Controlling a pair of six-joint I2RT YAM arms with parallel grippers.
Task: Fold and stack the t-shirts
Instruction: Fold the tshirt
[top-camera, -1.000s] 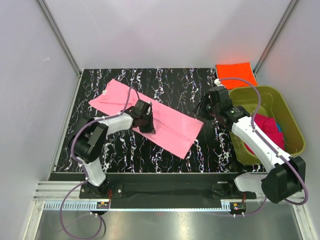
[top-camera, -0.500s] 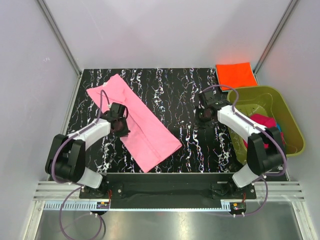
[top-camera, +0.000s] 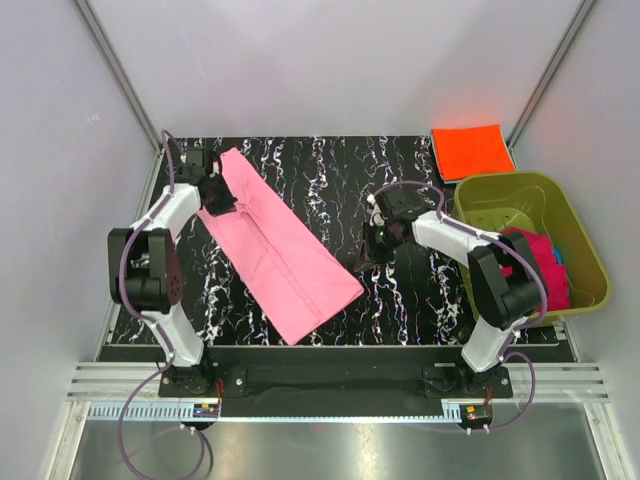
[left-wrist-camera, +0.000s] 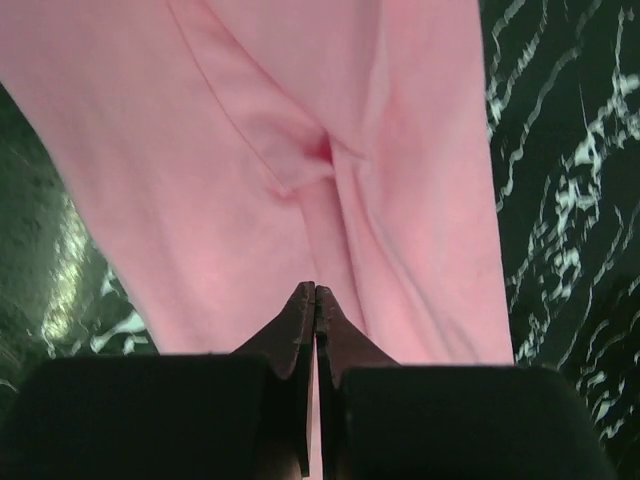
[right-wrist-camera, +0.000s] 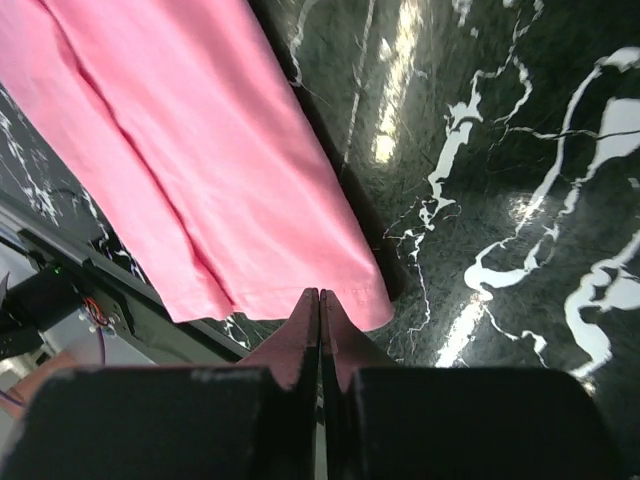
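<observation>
The light pink t-shirt (top-camera: 280, 245), folded into a long strip, lies diagonally on the black marbled table (top-camera: 330, 170). My left gripper (top-camera: 216, 196) is shut, its tips over the strip's far-left end, where the left wrist view (left-wrist-camera: 315, 290) shows rumpled fabric (left-wrist-camera: 250, 130) with several long folds. My right gripper (top-camera: 370, 250) is shut just right of the strip's near-right corner; its tips (right-wrist-camera: 320, 293) hang over the hem (right-wrist-camera: 230, 170). The orange t-shirt (top-camera: 470, 150) lies folded at the back right. The magenta t-shirt (top-camera: 535, 255) and a bit of the blue one (top-camera: 558, 258) sit in the tub.
The olive-green plastic tub (top-camera: 520, 182) stands at the right edge, beside the right arm. Grey walls close the table at the back and on both sides. A metal rail (top-camera: 330, 385) runs along the near edge by the arm bases.
The pink strip has swung round from lying across the table to running diagonally toward the near edge. My left gripper slid along it to its far-left end. My right gripper moved left toward its corner.
</observation>
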